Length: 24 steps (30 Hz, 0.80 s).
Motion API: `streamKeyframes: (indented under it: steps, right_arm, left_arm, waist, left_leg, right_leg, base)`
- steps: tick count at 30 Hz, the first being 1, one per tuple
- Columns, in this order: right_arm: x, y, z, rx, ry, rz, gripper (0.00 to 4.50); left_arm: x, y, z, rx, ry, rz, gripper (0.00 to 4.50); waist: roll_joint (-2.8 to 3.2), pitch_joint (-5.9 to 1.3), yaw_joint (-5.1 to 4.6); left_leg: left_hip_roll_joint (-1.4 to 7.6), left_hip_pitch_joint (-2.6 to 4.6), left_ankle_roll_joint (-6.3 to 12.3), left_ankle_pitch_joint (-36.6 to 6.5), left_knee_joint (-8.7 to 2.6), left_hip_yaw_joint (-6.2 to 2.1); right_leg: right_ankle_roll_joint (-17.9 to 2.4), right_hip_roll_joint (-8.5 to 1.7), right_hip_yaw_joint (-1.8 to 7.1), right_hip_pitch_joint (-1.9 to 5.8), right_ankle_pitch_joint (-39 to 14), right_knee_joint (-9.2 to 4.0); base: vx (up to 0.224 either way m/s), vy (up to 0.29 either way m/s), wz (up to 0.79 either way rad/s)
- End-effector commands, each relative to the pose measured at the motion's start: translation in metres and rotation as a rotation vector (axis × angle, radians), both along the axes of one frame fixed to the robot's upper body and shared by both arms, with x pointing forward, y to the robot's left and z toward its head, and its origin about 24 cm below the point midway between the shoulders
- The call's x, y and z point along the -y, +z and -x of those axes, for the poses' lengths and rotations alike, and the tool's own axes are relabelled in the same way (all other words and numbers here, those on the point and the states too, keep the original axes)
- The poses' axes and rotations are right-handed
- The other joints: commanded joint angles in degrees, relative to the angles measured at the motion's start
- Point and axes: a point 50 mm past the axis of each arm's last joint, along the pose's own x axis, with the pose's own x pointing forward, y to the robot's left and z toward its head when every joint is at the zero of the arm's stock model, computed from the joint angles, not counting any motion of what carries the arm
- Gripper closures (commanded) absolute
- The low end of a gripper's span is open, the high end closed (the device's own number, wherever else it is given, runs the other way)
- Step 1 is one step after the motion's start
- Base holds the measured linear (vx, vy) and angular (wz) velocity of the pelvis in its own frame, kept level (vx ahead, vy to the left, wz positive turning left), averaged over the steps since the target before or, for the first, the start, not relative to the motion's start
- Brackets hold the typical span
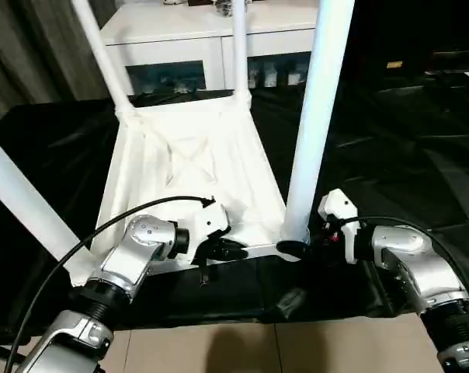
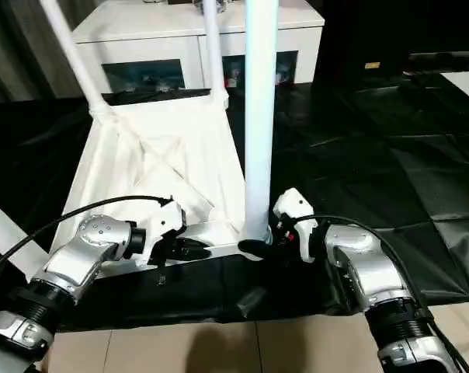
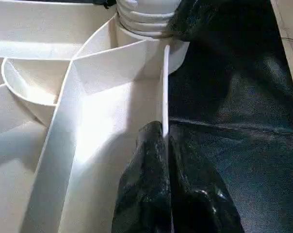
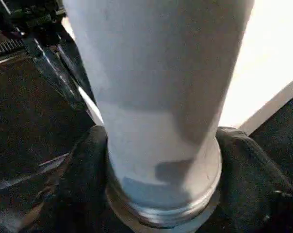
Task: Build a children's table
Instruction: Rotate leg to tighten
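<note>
Tabletop [image 1: 192, 175] lies upside down on the black-draped counter [image 1: 405, 155], ribs up, and all four white legs stand in its corner sockets. Nearest to us, the near-right leg [image 1: 316, 116] rises tall out of its socket, and the right hand [image 4: 156, 194] wraps its base, black fingers [image 4: 83, 160] on both sides of the threaded collar, grasping the leg right where it meets the tabletop. Along the near edge from that leg, the left hand [image 1: 219, 250] is clenched on the thin rim of the tabletop, fingers [image 3: 146, 189] pinching the wall and bracing it.

Looks like the seating of the last leg: one hand steadies, the other works the collar home. Next call, as I read it, is a firm twist or push until the collar sits flush, then both hands let go before the table gets flipped.

Room to move: black cloth runs wide to the right of that leg, the counter's near edge drops to tiled floor [image 1: 242, 350] just behind the hands, and a white cabinet [image 1: 196, 39] stands close beyond the far legs.
</note>
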Motion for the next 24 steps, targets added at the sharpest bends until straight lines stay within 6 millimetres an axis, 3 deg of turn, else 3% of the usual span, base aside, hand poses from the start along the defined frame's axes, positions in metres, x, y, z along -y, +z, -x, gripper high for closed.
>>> streamKeyframes:
  steps: [1, 6, 7, 8, 12, 17, 19, 20, 22, 24]
  right_arm:
    - [-0.005, -0.003, 0.003, -0.029, 0.022, -0.046, 1.64]
    - [-0.008, -0.007, 0.005, -0.026, 0.018, -0.055, 1.76]
    - [-0.011, -0.008, 0.002, -0.014, -0.02, -0.056, 1.76]
    - [-0.013, -0.01, -0.003, 0.005, -0.082, -0.05, 1.76]
    - [-0.015, -0.013, -0.008, 0.024, -0.168, -0.037, 1.78]
    - [-0.021, -0.026, -0.024, 0.044, -0.538, -0.018, 1.78]
    - [-0.022, -0.027, -0.026, 0.042, -0.59, -0.014, 1.78]
    - [-0.032, -0.03, -0.038, 0.068, -0.796, 0.036, 1.78]
    - [-0.04, -0.028, -0.042, 0.08, -0.848, 0.041, 1.78]
    - [-0.046, -0.027, -0.045, 0.094, -0.874, 0.053, 1.78]
  left_arm:
    - [0.005, 0.004, 0.0, 0.004, -0.036, 0.032, 4.5]
    - [0.006, 0.003, 0.001, 0.0, -0.031, 0.034, 4.5]
    - [0.006, 0.002, 0.001, 0.001, -0.02, 0.03, 4.5]
    - [0.007, 0.0, 0.0, 0.002, -0.006, 0.024, 4.5]
    - [0.009, -0.002, -0.002, 0.002, 0.019, 0.014, 4.5]
    - [0.029, -0.003, -0.016, 0.029, 0.141, 0.026, 4.5]
    - [0.032, -0.003, -0.017, 0.028, 0.157, 0.024, 4.5]
    - [0.046, -0.003, -0.029, 0.032, 0.288, -0.002, 4.5]
    - [0.051, -0.002, -0.034, 0.036, 0.344, -0.015, 4.5]
    - [0.054, -0.003, -0.037, 0.041, 0.389, -0.028, 4.5]
  waist:
    - [-1.45, -3.55, 0.24]
    - [-1.35, -3.52, 0.41]
    - [-0.38, -3.52, 0.45]
    - [-0.79, -3.43, 0.06]
    - [-0.75, -3.14, -0.94]
    - [-0.91, -2.92, -2.48]
    - [-0.91, -2.92, -2.68]
    - [-0.64, -2.88, -3.25]
    - [-0.74, -3.06, -3.79]
    - [-0.87, -3.09, -3.72]
  left_leg:
    - [3.22, 1.34, 5.89, -11.43, -4.0, -1.67]
    - [3.23, 1.26, 6.18, -11.16, -3.97, -1.68]
    - [3.26, 1.39, 5.92, -11.34, -4.02, -1.78]
    - [3.15, 1.36, 5.41, -12.21, -4.13, -1.68]
    - [3.05, 1.35, 3.12, -16.78, -4.65, -1.9]
    - [2.76, 1.58, -0.6, -22.33, -5.13, -2.35]
    - [2.74, 1.68, -0.67, -23.43, -5.12, -2.36]
    - [2.71, 1.83, -0.93, -24.07, -5.04, -2.23]
    - [2.43, 1.71, -1.79, -23.97, -5.07, -2.46]
    - [2.48, 1.76, -0.68, -23.53, -4.95, -2.32]
  right_leg:
    - [-14.5, -1.1, 0.76, 2.31, -6.16, -2.79]
    - [-14.48, -1.21, 0.77, 2.29, -6.88, -2.8]
    - [-14.45, -1.27, 0.77, 2.15, -7.03, -2.7]
    - [-14.31, -1.0, 0.69, 2.13, -7.25, -2.95]
    - [-13.33, -1.02, 0.7, 2.16, -11.76, -3.4]
    - [-10.64, -1.02, 0.69, 1.77, -19.25, -4.12]
    - [-10.24, -1.12, 0.72, 1.64, -20.19, -4.36]
    - [-10.38, -0.93, 0.81, 1.12, -19.57, -4.35]
    - [-10.29, -0.99, 0.65, 1.4, -19.79, -4.36]
    - [-10.32, -0.96, 0.65, 1.29, -18.02, -4.6]
  base:
    - [0.0, 0.0, 0.0]
    - [0.0, 0.0, 0.0]
    - [0.0, 0.0, 0.0]
    - [0.0, 0.0, 0.0]
    - [0.0, 0.0, 0.0]
    - [0.0, 0.0, 0.0]
    - [0.0, 0.0, 0.0]
    - [0.0, 0.0, 0.0]
    - [0.0, 0.0, 0.0]
    - [0.0, 0.0, 0.0]
